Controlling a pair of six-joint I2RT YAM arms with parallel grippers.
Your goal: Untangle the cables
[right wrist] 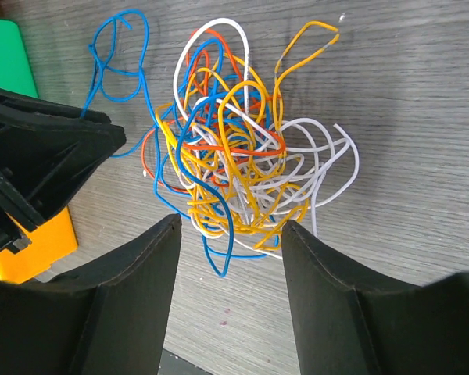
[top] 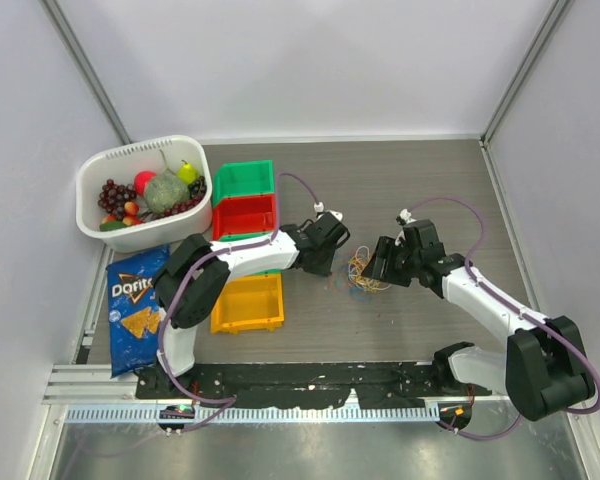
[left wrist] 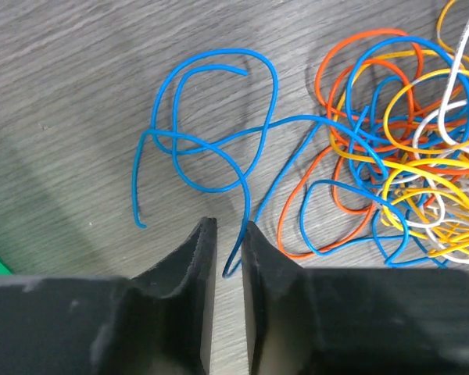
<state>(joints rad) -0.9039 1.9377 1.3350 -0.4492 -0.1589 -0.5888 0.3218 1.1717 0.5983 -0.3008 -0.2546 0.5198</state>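
Observation:
A tangle of blue, orange, yellow and white cables [top: 364,272] lies on the grey table between my two grippers. In the left wrist view the tangle [left wrist: 414,156] is at the right, and one blue cable [left wrist: 219,53] is drawn out of it in loops to the left. My left gripper [left wrist: 228,226] is low over the table with its jaws a narrow gap apart. A bend of the blue cable lies between the tips, not pinched. My right gripper [right wrist: 230,224] is partly open and empty just over the near edge of the tangle [right wrist: 234,156].
Green [top: 245,180], red [top: 245,215] and yellow [top: 248,303] bins stand left of the left gripper. A white basket of fruit [top: 145,190] is at the back left. A Doritos bag [top: 135,305] lies by the left edge. The left gripper's body [right wrist: 47,156] shows left of the tangle.

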